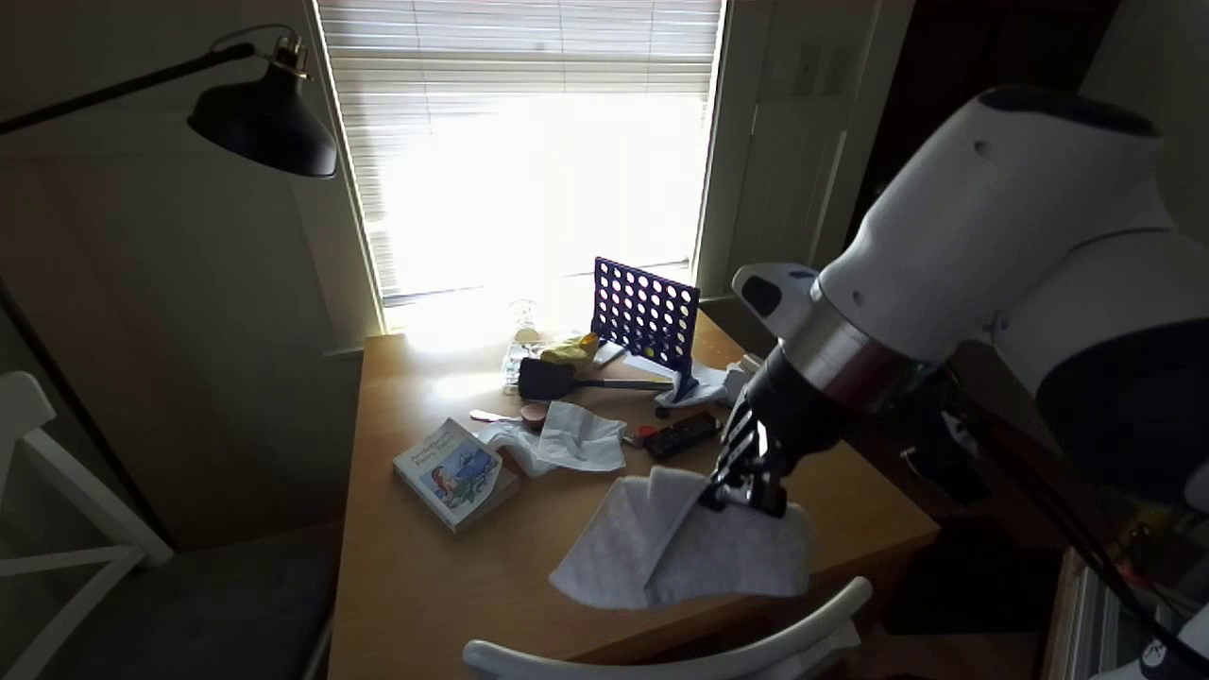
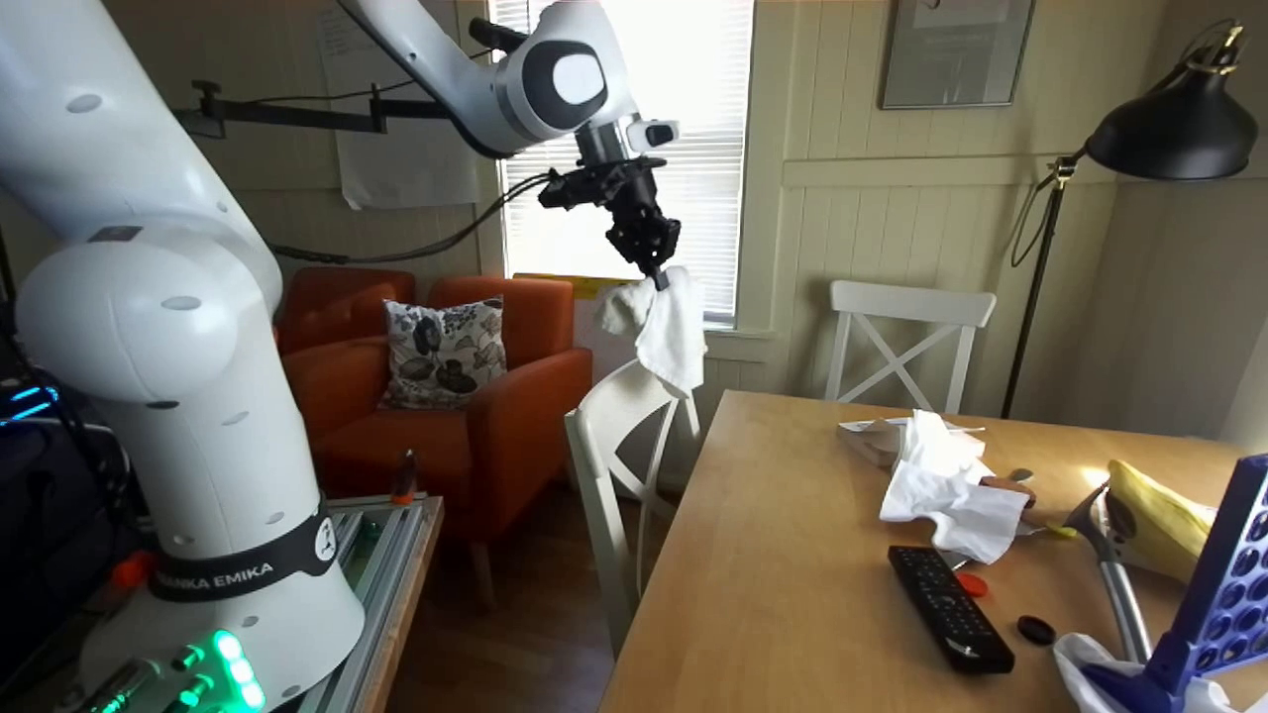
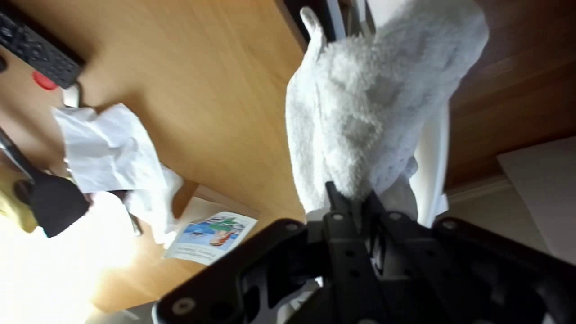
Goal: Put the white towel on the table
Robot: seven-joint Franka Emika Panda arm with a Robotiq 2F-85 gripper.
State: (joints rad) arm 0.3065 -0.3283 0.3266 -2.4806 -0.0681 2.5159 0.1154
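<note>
The white towel [image 1: 661, 557] hangs in folds from my gripper [image 1: 746, 499], which is shut on it. In an exterior view the towel [image 2: 679, 332] hangs in the air by the white chair's backrest, higher than the table [image 2: 773, 555]; I cannot tell whether it touches the chair. The gripper [image 2: 659, 280] points downward there. In the wrist view the fingertips [image 3: 353, 193] pinch a fold of the towel [image 3: 373, 103]. The wooden table [image 3: 216, 112] lies below, to the towel's left in that view.
A white chair [image 2: 619, 411] stands at the table's near edge. On the table are a book [image 1: 453, 472], white tissues [image 1: 581, 437], a black remote [image 1: 682, 434], a spatula [image 1: 546, 380], a yellow item [image 1: 570, 351] and a blue game grid [image 1: 646, 312]. A lamp [image 1: 264, 113] stands beyond.
</note>
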